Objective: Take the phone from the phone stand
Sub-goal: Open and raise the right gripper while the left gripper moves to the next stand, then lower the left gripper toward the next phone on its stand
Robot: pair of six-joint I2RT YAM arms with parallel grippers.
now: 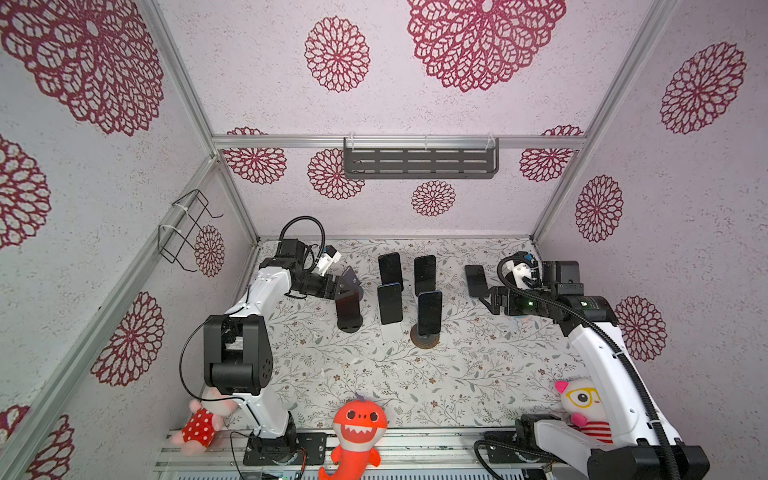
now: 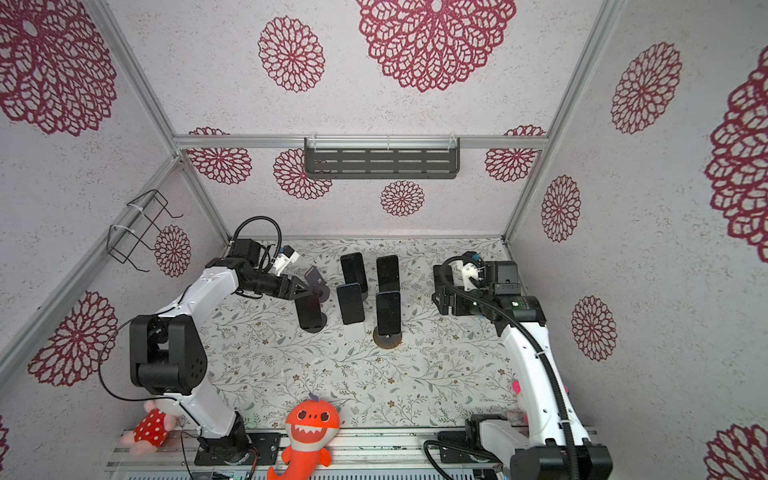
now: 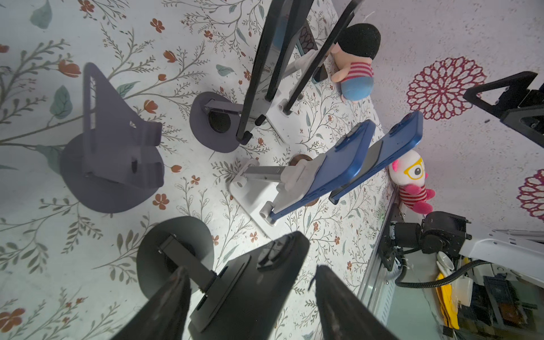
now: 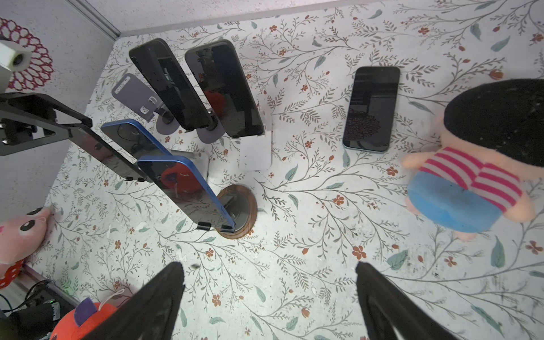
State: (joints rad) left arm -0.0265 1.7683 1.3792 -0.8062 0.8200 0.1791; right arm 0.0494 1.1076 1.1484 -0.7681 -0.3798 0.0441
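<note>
At the grasp step, judging by the pose. Straddles the top end of the phone (image 1: 347, 309) with the left gripper (image 3: 249, 269): fingers (image 3: 164, 306) part open, one to each side of the black body, with a strip of table (image 3: 332, 223) showing between one finger and the phone's edge. Clamps nothing yet, as far as can be seen.

Finds the phone leaning back on the black stand (image 3: 150, 265), leftmost of the front row in both top views, lower edge caught in the stand's hooks.

Holds the right gripper (image 4: 269, 282) wide open and empty over bare table, near a flat phone (image 4: 371, 109) and well apart from the work.

Calls next for closing the fingers squarely onto the phone's long edges, then drawing up along the lean to clear the hooks. Probably needs a firm pinch, given the smooth glass and slick sides. Needs care not to drag or tip the stand. Needs care too not to swing into the blue phone (image 1: 390, 303) just beside, or the empty purple stand (image 3: 112, 141) close behind.
</note>
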